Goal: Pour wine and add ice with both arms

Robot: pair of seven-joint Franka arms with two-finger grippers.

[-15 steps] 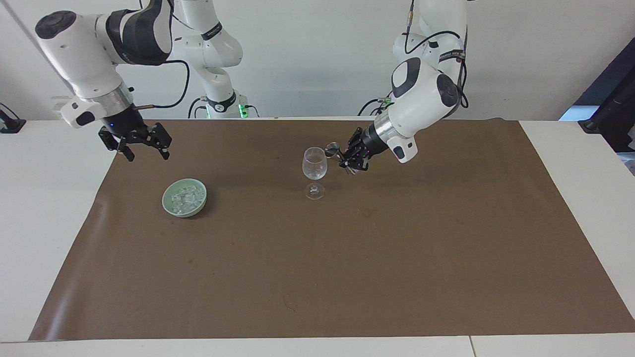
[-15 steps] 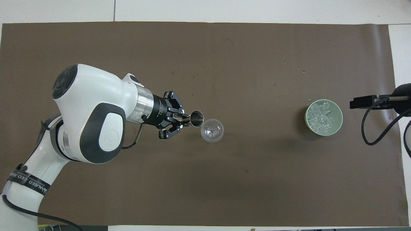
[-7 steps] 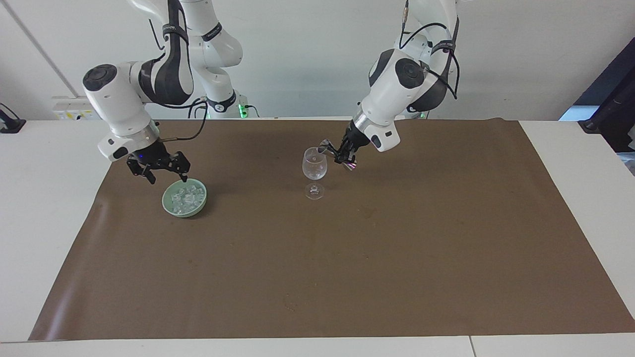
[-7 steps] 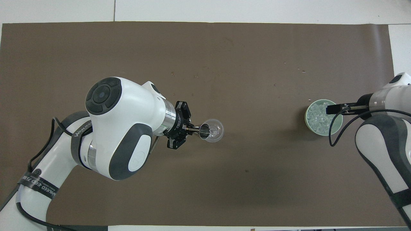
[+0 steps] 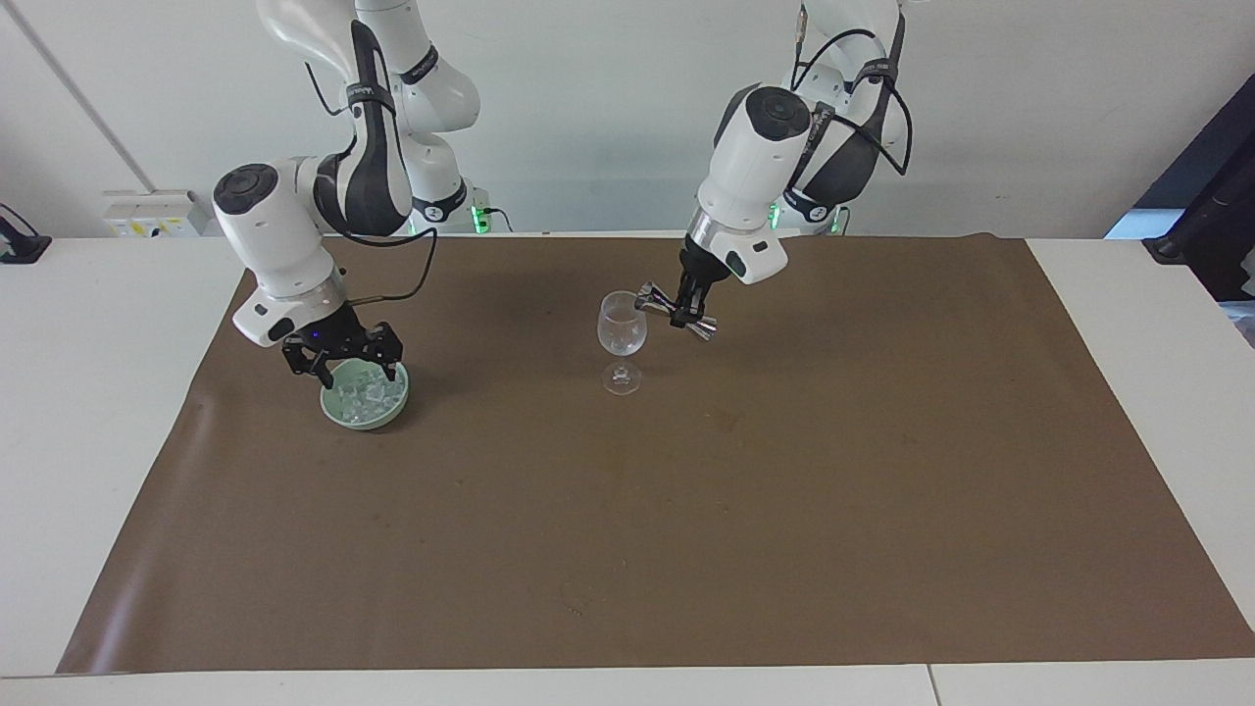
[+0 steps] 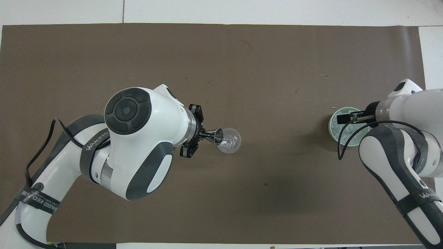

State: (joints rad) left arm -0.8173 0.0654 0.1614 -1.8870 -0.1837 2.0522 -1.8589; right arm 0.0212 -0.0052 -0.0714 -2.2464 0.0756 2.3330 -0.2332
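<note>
Down and inward has come the right hand (image 5: 355,378) since a second ago: from above the mat's edge in the upper left of the facing view, it now hangs directly over the green bowl (image 5: 365,422). The left arm has meanwhile swung its wrist upright above the glass.

Lowest in the facing view, the brown mat (image 5: 627,539) lies bare across the white counter (image 5: 78,392). Higher up, at middle left, the bowl sits on the mat with the ice (image 5: 371,397) heaped inside it. The right hand's fingers are spread, their tips down at the bowl's rim; whether they touch the ice I cannot tell. In the overhead view the same bowl (image 6: 331,128) shows at middle right, partly covered by that hand.

Near the frame's centre, the wine glass (image 5: 622,328) stands upright on the mat, well apart from the bowl. The left hand (image 5: 689,312) is pinching a metal jigger (image 5: 649,294), which is tilted with one end at the glass's rim. From overhead, the jigger (image 6: 218,135) overlaps the edge of the glass (image 6: 231,141).
</note>
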